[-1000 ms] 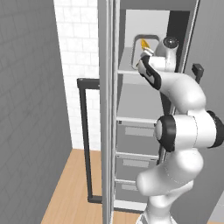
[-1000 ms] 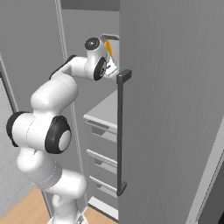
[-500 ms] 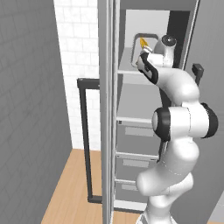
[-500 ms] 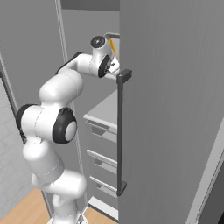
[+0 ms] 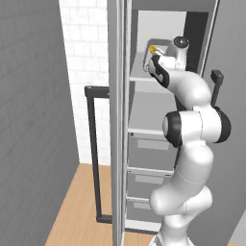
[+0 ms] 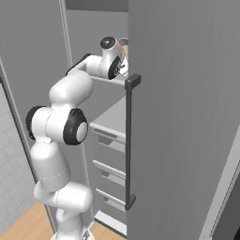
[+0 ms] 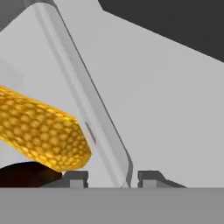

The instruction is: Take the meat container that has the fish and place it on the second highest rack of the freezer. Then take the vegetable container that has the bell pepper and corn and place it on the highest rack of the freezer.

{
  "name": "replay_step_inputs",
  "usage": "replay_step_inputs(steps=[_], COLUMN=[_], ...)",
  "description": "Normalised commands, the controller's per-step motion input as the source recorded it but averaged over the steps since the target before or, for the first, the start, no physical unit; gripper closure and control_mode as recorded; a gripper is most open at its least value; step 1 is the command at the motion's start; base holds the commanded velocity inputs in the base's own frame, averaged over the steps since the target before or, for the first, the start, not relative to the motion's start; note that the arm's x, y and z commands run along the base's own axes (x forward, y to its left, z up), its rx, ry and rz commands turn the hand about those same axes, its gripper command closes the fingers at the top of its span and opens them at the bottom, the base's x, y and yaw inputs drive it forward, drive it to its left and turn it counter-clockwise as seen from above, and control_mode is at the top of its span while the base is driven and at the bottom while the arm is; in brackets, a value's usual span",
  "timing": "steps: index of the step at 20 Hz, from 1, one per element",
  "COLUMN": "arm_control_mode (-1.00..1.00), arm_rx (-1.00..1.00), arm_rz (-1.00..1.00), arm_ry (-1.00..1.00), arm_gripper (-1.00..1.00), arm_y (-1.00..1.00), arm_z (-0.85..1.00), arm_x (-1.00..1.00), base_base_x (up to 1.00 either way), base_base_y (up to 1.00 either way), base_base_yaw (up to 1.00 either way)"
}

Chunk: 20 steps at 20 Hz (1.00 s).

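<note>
Yellow corn (image 7: 41,133) is lying lengthwise across the vegetable container (image 7: 94,113), blunt end pointing toward its rim, just left of the gripper (image 7: 109,177), whose fingertips are standing slightly apart astride that rim.

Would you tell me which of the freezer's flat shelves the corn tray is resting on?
The tray with the corn sits on the highest rack, level with the gripper; the bare shelf lies below, above the drawers.

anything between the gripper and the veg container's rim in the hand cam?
Nothing visible. In the hand view the two fingertips straddle the container's rim with a bare gap either side; the corn lies inside the container, left of the rim. The container sits on the highest rack.
</note>
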Motion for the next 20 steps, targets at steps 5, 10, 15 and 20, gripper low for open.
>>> replay_step_inputs(steps=[5,10,15,20], arm_control_mode=[-1.0,-1.0,-1.0,-1.0], arm_rx=[0.0,0.0,0.0,0.0], arm_rz=[0.0,0.0,0.0,-0.03], arm_ry=[-0.03,-0.26,-0.31,-0.27], arm_gripper=[-1.0,-1.0,-1.0,-1.0], arm_y=[0.0,0.0,0.02,0.22], arm_z=[-0.08,0.0,0.0,0.11], arm_x=[0.34,0.06,-0.45,-0.96], base_base_x=[0.0,0.0,0.0,0.0], base_base_y=[0.0,0.0,0.0,0.0], base_base_yaw=[0.0,0.0,0.0,0.0])
